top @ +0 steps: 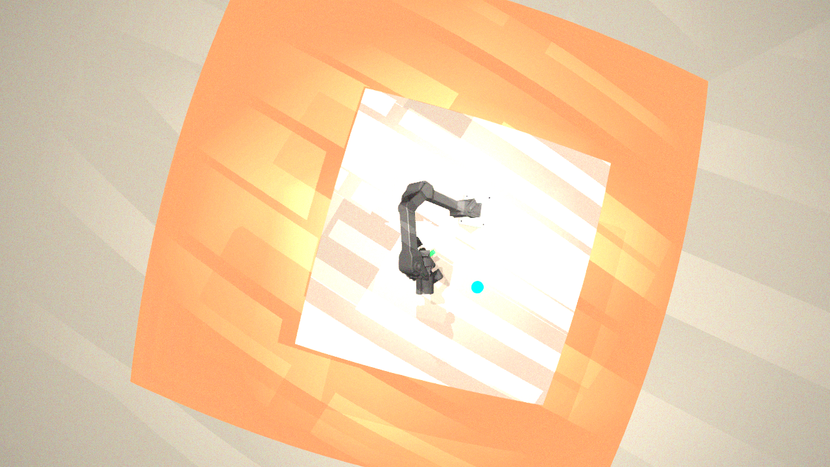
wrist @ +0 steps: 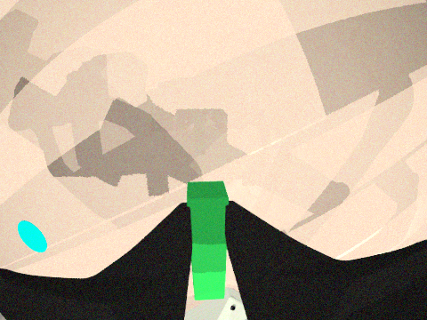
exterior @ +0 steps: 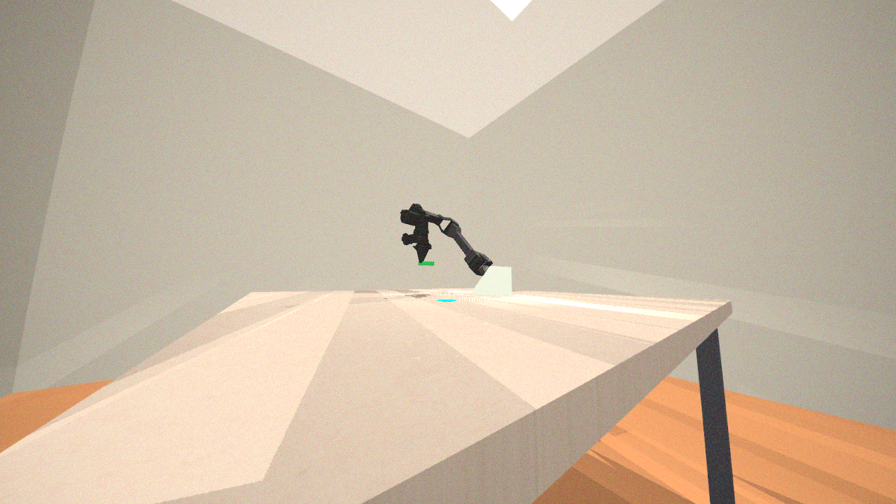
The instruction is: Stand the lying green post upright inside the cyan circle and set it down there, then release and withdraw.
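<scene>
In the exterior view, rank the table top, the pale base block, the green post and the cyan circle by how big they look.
1. Table top, by far the largest.
2. Pale base block.
3. Cyan circle and green post look about equal; both are small slivers here, so I won't rank them.
The post hangs level in the shut gripper.

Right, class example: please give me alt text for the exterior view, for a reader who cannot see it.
A dark robot arm's gripper holds a small green post level in the air, above a pale table. The cyan circle lies on the table below and to the right, near the arm's pale base block.
</scene>
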Robot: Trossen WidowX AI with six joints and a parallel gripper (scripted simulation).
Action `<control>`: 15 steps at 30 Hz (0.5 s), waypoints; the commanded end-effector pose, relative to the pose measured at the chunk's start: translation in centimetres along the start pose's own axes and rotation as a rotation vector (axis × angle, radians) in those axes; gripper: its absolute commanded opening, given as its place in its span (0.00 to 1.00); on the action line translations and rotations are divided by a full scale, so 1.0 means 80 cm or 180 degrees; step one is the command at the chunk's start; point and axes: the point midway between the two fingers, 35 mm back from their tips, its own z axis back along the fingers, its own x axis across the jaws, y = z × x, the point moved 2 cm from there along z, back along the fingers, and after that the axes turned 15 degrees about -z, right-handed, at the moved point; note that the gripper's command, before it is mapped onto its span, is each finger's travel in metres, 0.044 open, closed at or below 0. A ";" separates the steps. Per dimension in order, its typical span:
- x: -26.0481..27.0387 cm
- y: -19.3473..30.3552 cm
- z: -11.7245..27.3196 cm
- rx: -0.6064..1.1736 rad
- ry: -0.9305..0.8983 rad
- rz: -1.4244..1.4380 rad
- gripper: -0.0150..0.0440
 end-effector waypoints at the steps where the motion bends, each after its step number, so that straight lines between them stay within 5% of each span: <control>1: 0.014 0.003 0.002 0.0025 -0.0018 0.0237 0.29; 15: 0.061 0.020 0.009 0.0043 -0.0047 0.1088 0.29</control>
